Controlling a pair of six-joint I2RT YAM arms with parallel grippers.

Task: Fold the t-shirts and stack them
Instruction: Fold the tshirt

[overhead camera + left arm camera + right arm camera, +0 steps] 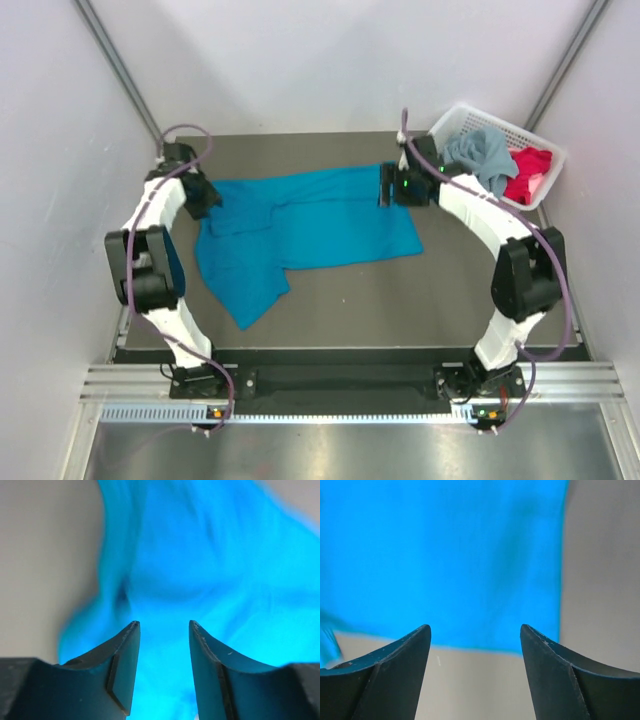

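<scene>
Left gripper [163, 623]: jaws apart with nothing between them. It hangs over the shirt's far-left end.
Right gripper [475, 626]: jaws wider apart, also holding nothing. It hangs over the far-right end.
Teal shirt [300, 230]: lies on the table [400, 300], stretched between the two grippers. Rumpled cloth sits directly under the left fingertips. The shirt's straight edge and corner lie just ahead of the right fingertips, with bare table under them.
Why this pose: one gripper at each end probably lets the arms handle the shirt's full width together, so a fold lands even.
Fold state: looks unfinished, since one flap trails toward the near left.
Grey shirt [480, 155] and red shirt [530, 170]: heaped in the basket [548, 150], beyond the right gripper, likely waiting their turn.
Next need: a pinch on both ends.
</scene>
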